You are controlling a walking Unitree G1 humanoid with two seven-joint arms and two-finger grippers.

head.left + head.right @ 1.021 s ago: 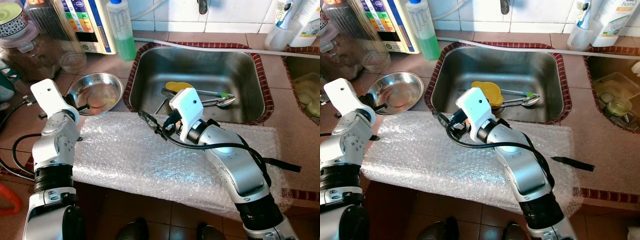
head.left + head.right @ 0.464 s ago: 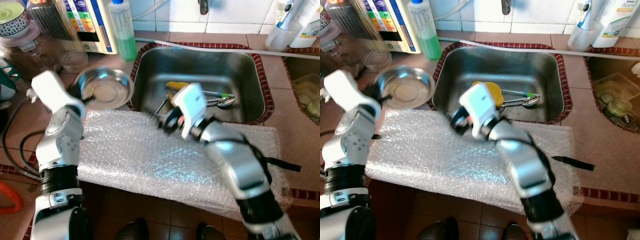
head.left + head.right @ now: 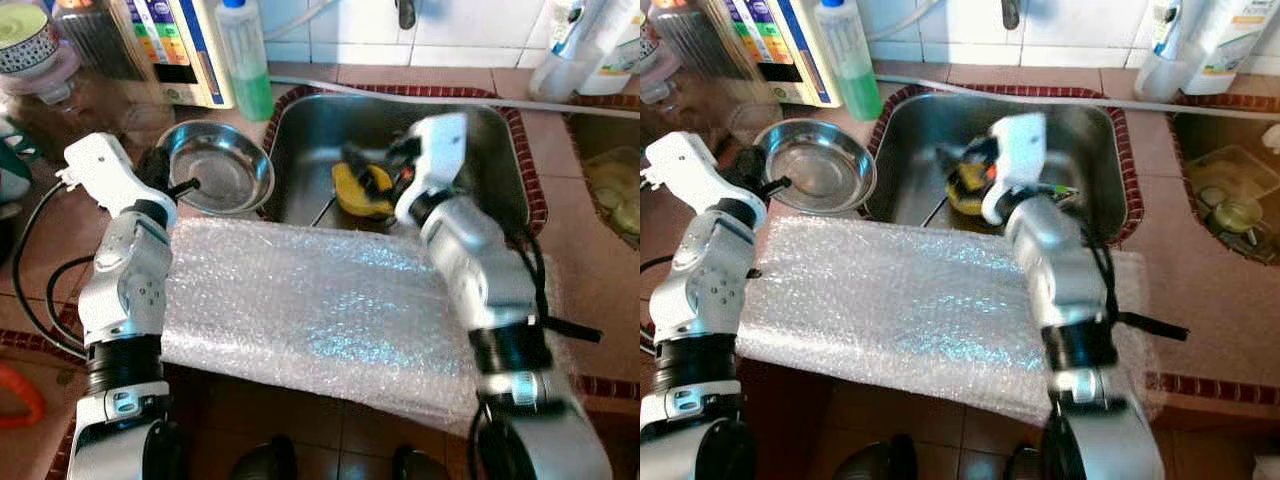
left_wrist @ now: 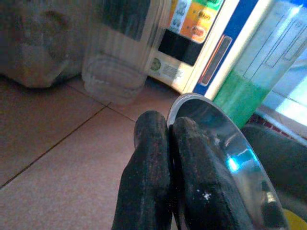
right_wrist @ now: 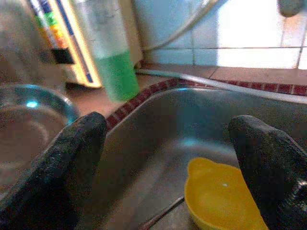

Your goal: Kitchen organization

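Tool state, left (image 4: pixel 168 143): fingers clenched on the near rim of the steel bowl (image 3: pixel 222 178), which is held above the tabletop (image 3: pixel 45 235) just left of the sink (image 3: pixel 500 140). Right tool (image 5: pixel 168 167) is released, fingers spread wide above the sink, with the yellow cup (image 5: pixel 218 201) lying below and between them. Bubble wrap (image 3: pixel 310 310) covers the tabletop's front edge.
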